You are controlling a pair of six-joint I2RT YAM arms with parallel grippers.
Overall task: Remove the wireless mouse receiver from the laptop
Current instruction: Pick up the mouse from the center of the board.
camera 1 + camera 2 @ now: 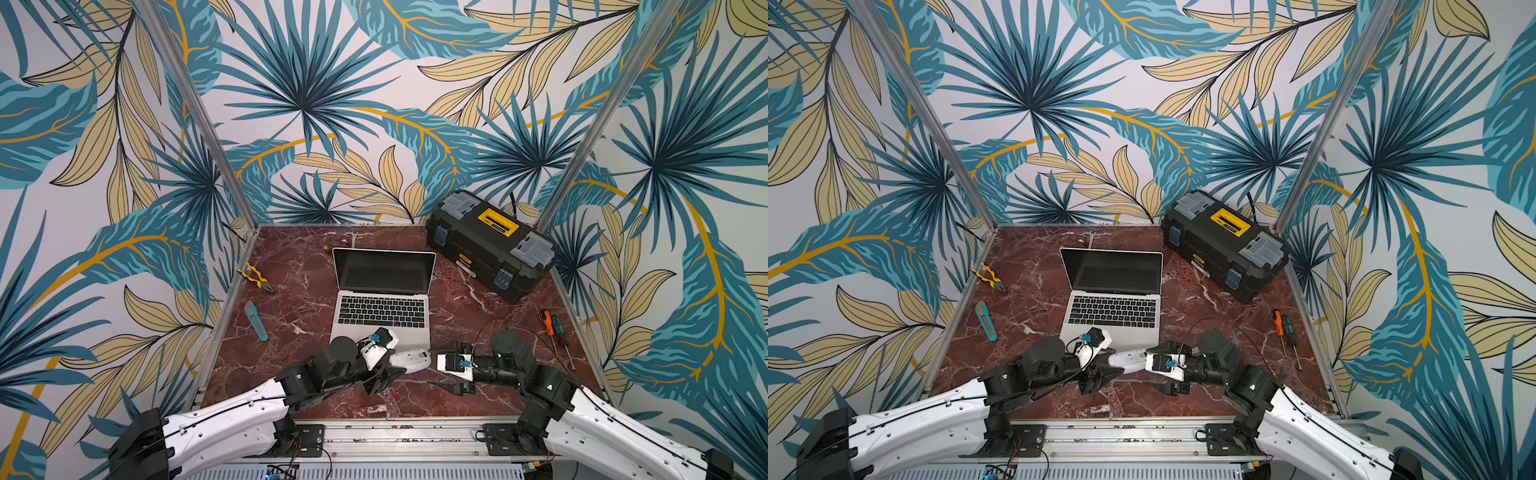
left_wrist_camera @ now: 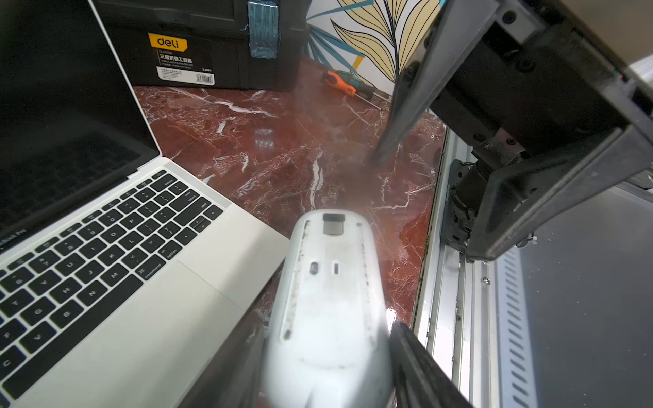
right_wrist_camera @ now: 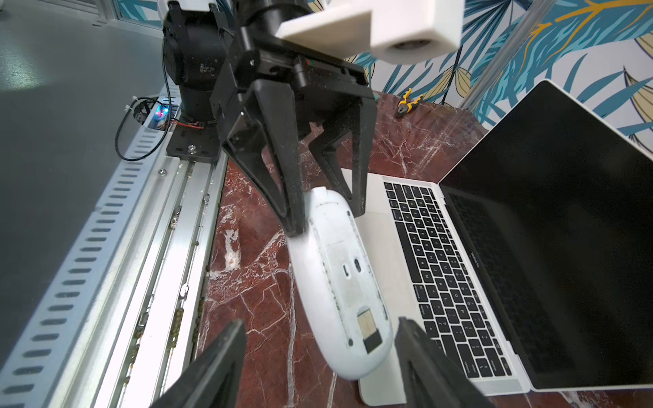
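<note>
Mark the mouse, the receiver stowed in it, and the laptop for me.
mouse [image 3: 332, 254], right wrist view, its white underside.
receiver [image 3: 366, 322], right wrist view, its metal plug.
laptop [image 2: 169, 328], left wrist view, its trackpad.

- The laptop beside the left gripper has a matt silver metal body and a glossy black screen.
- The mouse in that gripper is smooth white plastic, scuffed underneath.
- The gripper fingers are black, matt and grainy.
- The counter is shiny red marble with white veins.
</note>
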